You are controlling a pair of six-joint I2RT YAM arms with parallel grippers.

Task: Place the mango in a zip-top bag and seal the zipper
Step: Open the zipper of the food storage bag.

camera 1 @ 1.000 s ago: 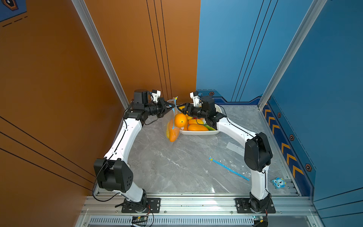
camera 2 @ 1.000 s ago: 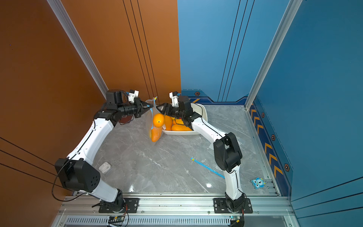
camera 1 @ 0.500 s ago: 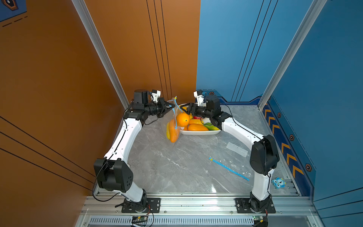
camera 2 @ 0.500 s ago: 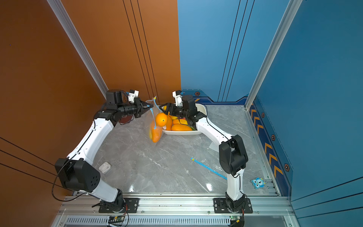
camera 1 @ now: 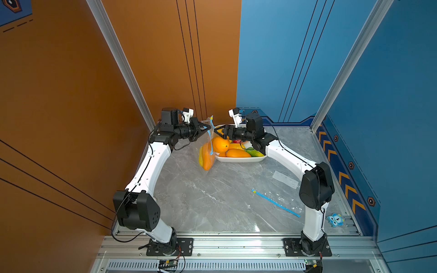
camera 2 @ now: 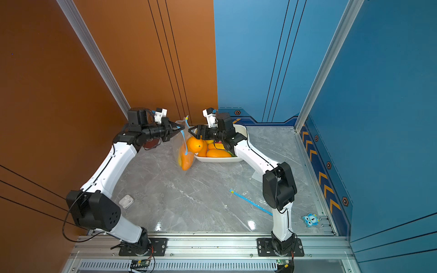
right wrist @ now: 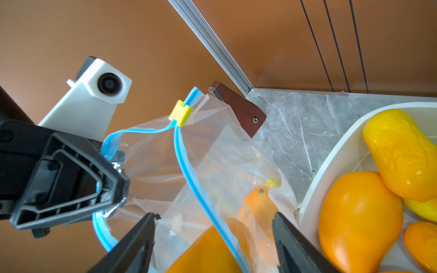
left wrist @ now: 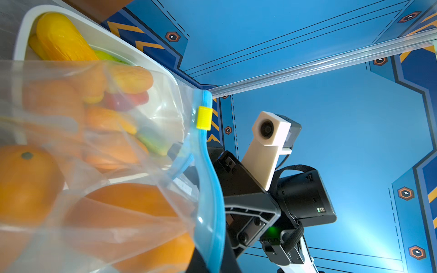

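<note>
My left gripper (camera 1: 208, 127) (camera 2: 181, 128) is shut on the rim of a clear zip-top bag (camera 2: 177, 144) (right wrist: 212, 146), which hangs with its mouth open. The blue zipper's yellow slider (right wrist: 180, 113) (left wrist: 204, 117) sits at the top end. An orange mango (camera 1: 220, 144) (camera 2: 195, 144) (right wrist: 205, 250) lies at the bag's mouth, with the zipper strip crossing it. My right gripper (camera 1: 217, 132) (right wrist: 214, 214) is just above it, open, with gaps showing on both sides of the fruit. Another orange-and-yellow mango (camera 1: 207, 160) (right wrist: 257, 201) sits low inside the bag.
The white tray (camera 1: 241, 160) (right wrist: 335, 141) beside the bag holds several orange, yellow and green fruits. A second zip bag (camera 1: 276, 201), a paper slip (camera 1: 285, 179) and a blue owl toy (camera 1: 335, 219) lie at the right. A white case (camera 2: 126, 201) lies front left. The walls stand close behind.
My right arm's elbow has swung outward to the right while its gripper stayed over the bag's mouth. The mango and bag have barely shifted. The left arm has not moved.
</note>
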